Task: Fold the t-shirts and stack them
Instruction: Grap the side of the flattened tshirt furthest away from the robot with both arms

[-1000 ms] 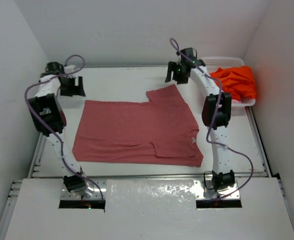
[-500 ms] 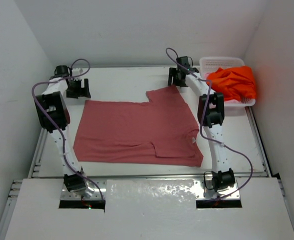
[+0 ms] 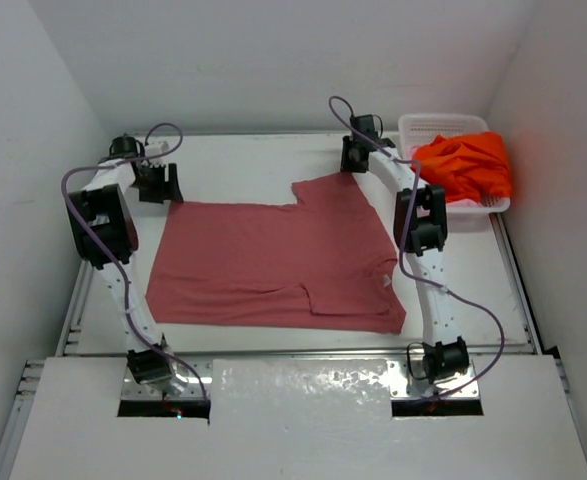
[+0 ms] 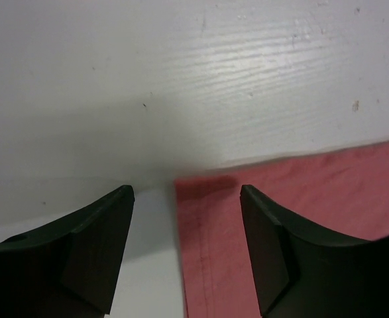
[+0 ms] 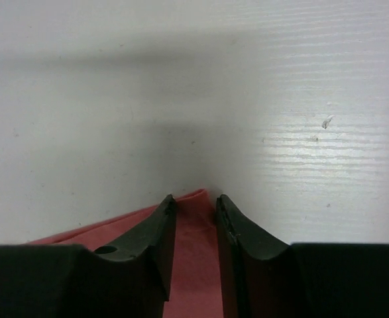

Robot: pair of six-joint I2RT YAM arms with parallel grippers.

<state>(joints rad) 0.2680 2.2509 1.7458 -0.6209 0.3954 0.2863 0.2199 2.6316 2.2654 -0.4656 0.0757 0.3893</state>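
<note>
A rose-red t-shirt (image 3: pixel 273 262) lies spread flat on the white table, one side folded inward. An orange t-shirt (image 3: pixel 468 165) is bunched in the basket at the far right. My left gripper (image 3: pixel 159 184) is down at the red shirt's far left corner; in the left wrist view that gripper (image 4: pixel 186 193) is open, with the corner (image 4: pixel 211 225) lying flat between the fingers. My right gripper (image 3: pixel 356 158) is at the shirt's far pointed tip. In the right wrist view it (image 5: pixel 194 200) straddles the tip (image 5: pixel 195 228), jaws narrowed, with a small gap still showing.
A white perforated basket (image 3: pixel 441 122) stands at the far right corner, close to the right arm. White walls close in the table on the left, back and right. A raised white shelf (image 3: pixel 293 410) covers the near edge around the arm bases.
Both grippers have moved down and inward onto the red shirt's far corners. The right jaws have narrowed a lot around the tip; the left jaws have narrowed a little.
</note>
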